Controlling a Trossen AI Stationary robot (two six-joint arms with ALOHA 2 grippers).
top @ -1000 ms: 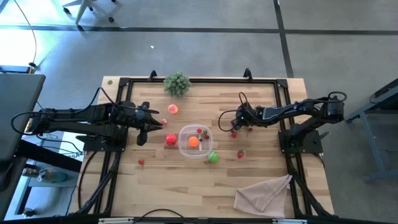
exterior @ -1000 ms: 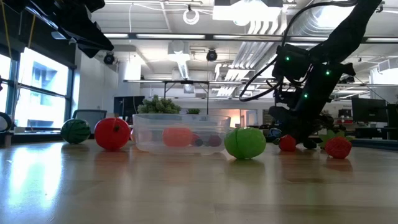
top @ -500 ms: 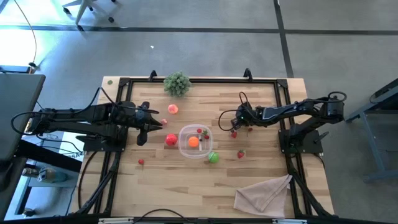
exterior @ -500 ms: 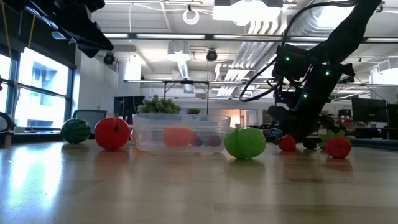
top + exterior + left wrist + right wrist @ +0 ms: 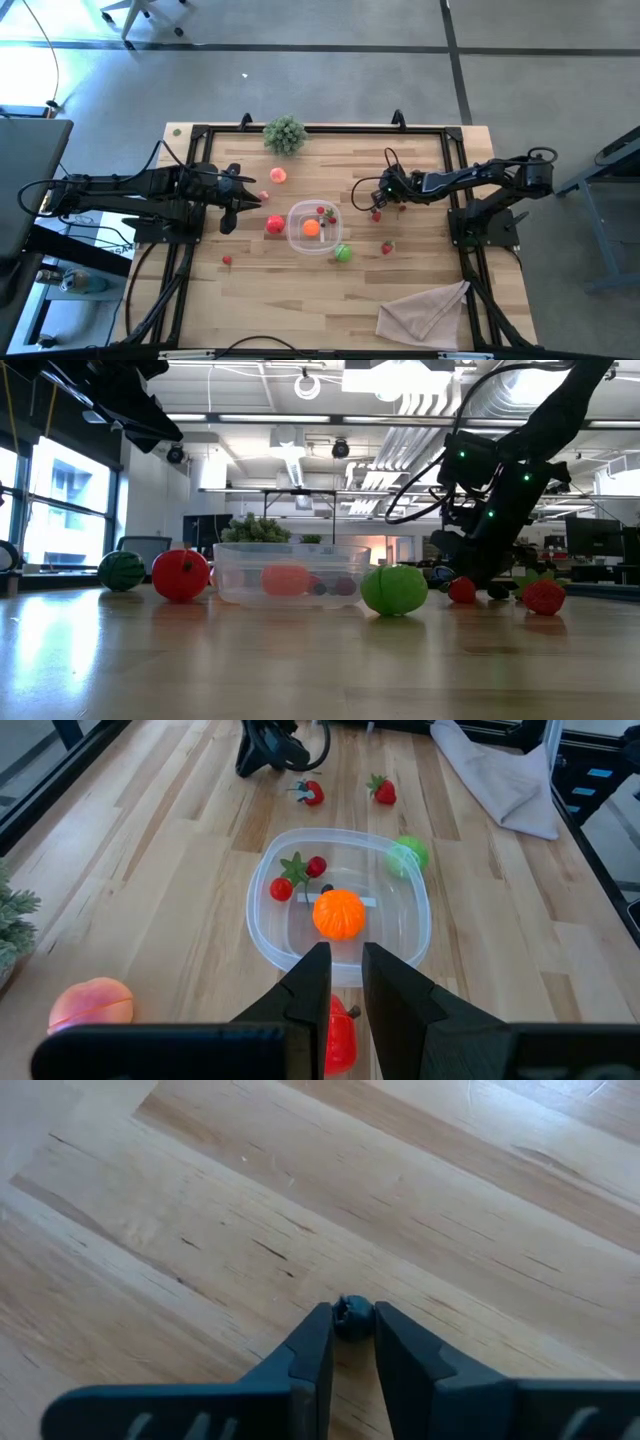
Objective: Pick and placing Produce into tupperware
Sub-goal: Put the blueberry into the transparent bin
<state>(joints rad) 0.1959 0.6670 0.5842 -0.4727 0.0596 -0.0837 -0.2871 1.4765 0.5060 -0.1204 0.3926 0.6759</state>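
Two dark arms reached over the wooden table (image 5: 250, 300), and across the last second nothing shifted: neither arm, nor any produce, so the count in the container stood unchanged and the pick was judged stalled or only just closing.

Left arm: stretched level and raised clear of the table, left gripper (image 5: 342, 952) with fingers drawn narrow and nothing between them. The tupperware (image 5: 410, 935) lay just ahead of those fingertips, a red fruit (image 5: 340, 1035) directly under them.

Right arm: extended low, wrist pitched down, right gripper (image 5: 351, 1312) at the tabletop with its fingers pinched on a small dark item (image 5: 351, 1321), whose kind could not be told.

Beige cloth (image 5: 425, 312): well in front of the right fingers, at the table's corner.

Contents of the tupperware: an orange fruit (image 5: 339, 914) and small red berries (image 5: 281, 889).

Loose produce: a green fruit (image 5: 343, 253) touching the container's outer wall, a peach (image 5: 277, 175), a strawberry (image 5: 387, 247), and a small red berry (image 5: 376, 214) just beside the right fingertips.
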